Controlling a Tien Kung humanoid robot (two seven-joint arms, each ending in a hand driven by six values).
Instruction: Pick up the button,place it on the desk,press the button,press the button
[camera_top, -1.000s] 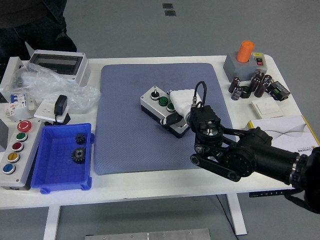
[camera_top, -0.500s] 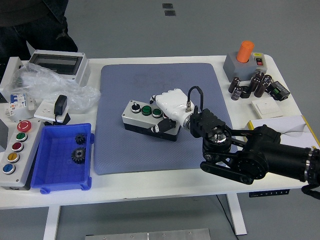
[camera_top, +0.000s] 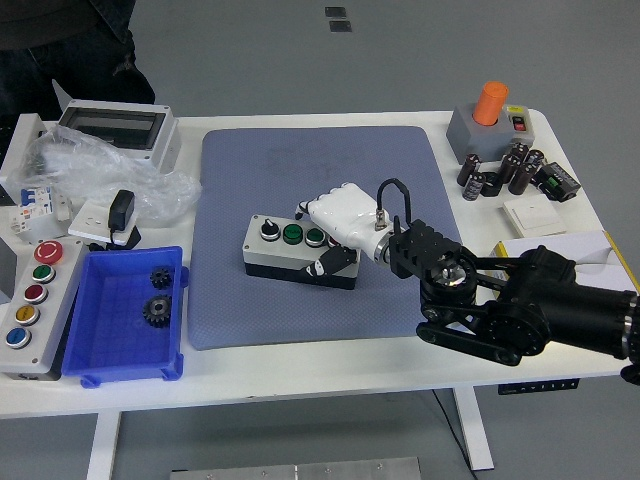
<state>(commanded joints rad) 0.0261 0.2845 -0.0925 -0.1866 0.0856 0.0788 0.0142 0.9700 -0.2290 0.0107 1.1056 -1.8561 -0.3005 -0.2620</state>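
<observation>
Head view shows my right hand (camera_top: 340, 222) wrapped around the right end of the button box (camera_top: 296, 250), which sits flat on the blue mat (camera_top: 250, 170), fingers clasping it, I judge, to steady it with its buttons facing up for pressing.

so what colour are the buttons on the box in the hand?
Head view: button box shows one black knob and two green buttons; right hand covers the rest.

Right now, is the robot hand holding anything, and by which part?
Yes. The right robot hand holds the button box by its right end, fingers over the top and thumb against the near side. The box sits on the blue mat.
</observation>
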